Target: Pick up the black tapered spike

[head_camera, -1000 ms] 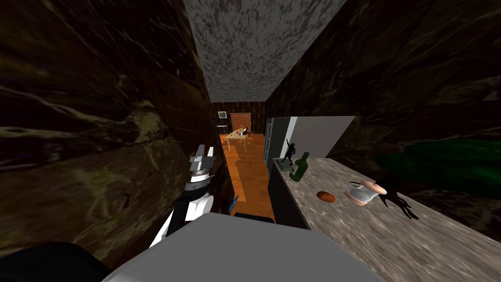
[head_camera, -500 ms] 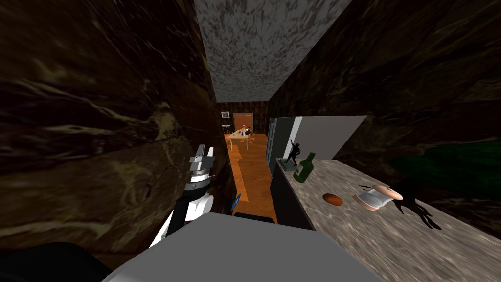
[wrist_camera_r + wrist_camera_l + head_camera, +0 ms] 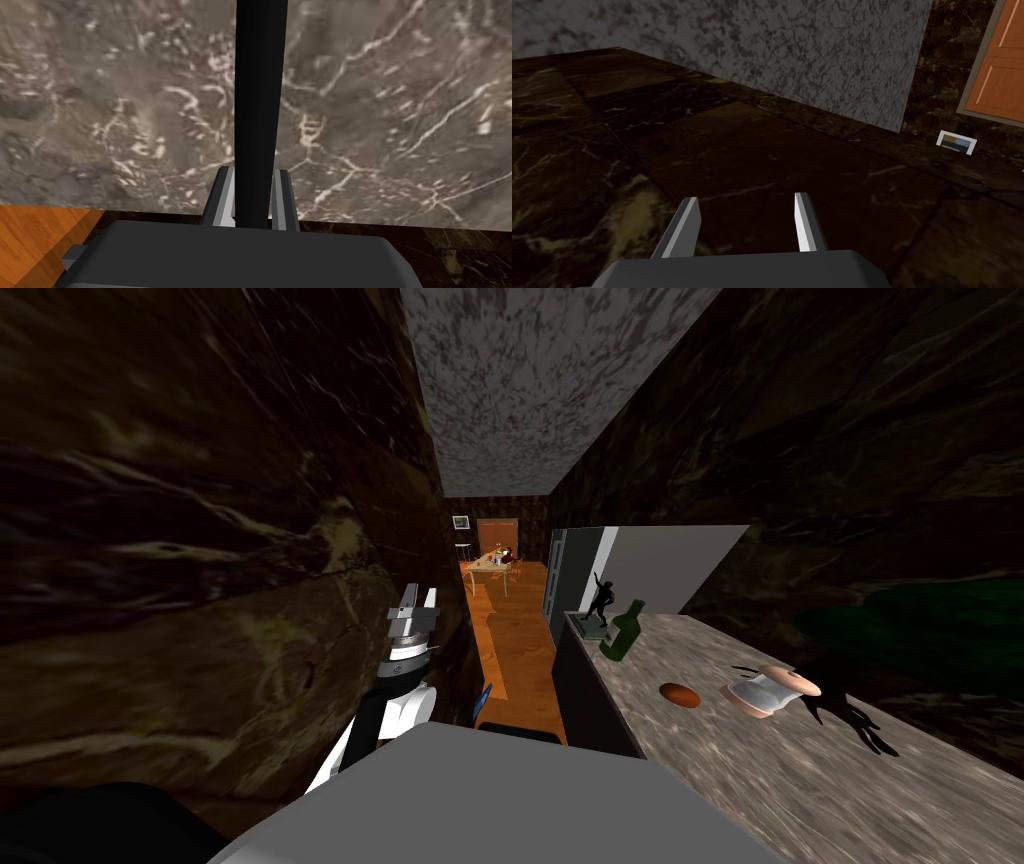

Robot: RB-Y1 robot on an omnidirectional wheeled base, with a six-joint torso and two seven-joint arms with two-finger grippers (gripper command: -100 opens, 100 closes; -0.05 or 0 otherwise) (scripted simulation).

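One mottled grey-brown counter (image 3: 780, 768) at right in head view, green bottle (image 3: 622, 633) on it, left gripper (image 3: 418, 600) raised beside dark marbled wall (image 3: 200, 588) | left wrist: fingers (image 3: 807, 225) apart | right wrist: right gripper (image 3: 253, 171) clamped on black tapered spike (image 3: 260, 90), over counter

Black spike (image 3: 260, 100), grey-veined counter (image 3: 125, 100)

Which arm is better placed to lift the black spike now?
Right. The right gripper is shut on the black spike, over the marbled counter. The left gripper is open and empty, beside the dark wall, away from the counter.
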